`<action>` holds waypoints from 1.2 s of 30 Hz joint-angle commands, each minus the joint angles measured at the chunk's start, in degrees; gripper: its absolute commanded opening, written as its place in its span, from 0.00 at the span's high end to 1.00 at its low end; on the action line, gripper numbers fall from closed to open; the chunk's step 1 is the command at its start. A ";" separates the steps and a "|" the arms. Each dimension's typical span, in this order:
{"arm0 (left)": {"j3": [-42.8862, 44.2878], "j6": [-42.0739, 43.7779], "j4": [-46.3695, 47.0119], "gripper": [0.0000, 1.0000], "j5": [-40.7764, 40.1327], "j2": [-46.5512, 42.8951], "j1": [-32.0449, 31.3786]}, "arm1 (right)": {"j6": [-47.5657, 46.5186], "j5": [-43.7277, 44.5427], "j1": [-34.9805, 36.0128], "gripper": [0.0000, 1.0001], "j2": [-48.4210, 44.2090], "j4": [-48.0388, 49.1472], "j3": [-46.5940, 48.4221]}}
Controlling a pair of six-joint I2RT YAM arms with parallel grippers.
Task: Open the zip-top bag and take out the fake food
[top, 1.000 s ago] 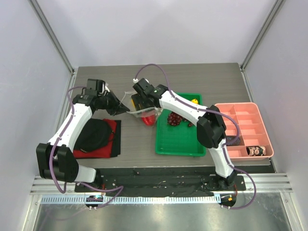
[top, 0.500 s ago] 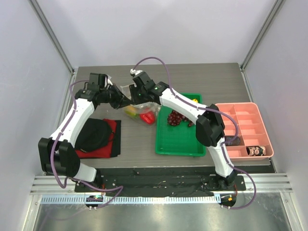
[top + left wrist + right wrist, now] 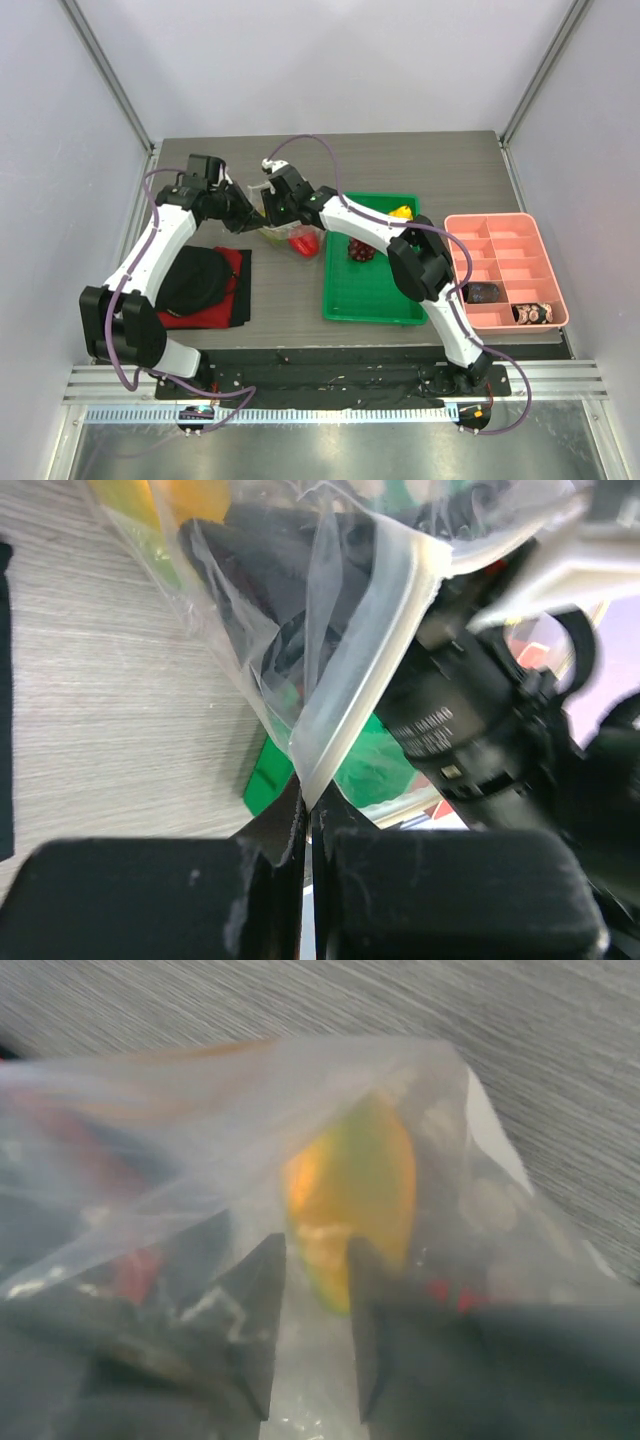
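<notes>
The zip-top bag [image 3: 281, 236] lies left of the green tray, held up between both grippers. A yellow piece [image 3: 271, 237] and a glossy red piece [image 3: 303, 242] are inside it. My left gripper [image 3: 250, 212] is shut on the bag's zip strip [image 3: 365, 655]; its tips [image 3: 308, 805] pinch the strip's corner. My right gripper [image 3: 268, 205] is at the bag's mouth. In the right wrist view its fingers [image 3: 258, 1290] stand slightly apart behind clear film, with the yellow piece [image 3: 350, 1185] just beyond the tips. The dark red grape cluster [image 3: 361, 248] lies on the tray.
The green tray [image 3: 370, 295] also holds a yellow item [image 3: 402, 211] at its far edge. A pink divided box [image 3: 505, 240] with small dark lumps stands at the right. A red cloth [image 3: 235, 262] with a black object on it lies at the left.
My right gripper has moved left, close to my left gripper. The bag has stayed about where it was, beside the tray. The left gripper has stayed on the zip strip.
</notes>
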 commanded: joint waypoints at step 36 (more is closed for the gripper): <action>-3.01 3.17 -0.92 1.00 -5.07 -6.14 -0.13 | -6.98 5.28 3.43 0.76 0.17 -8.37 7.28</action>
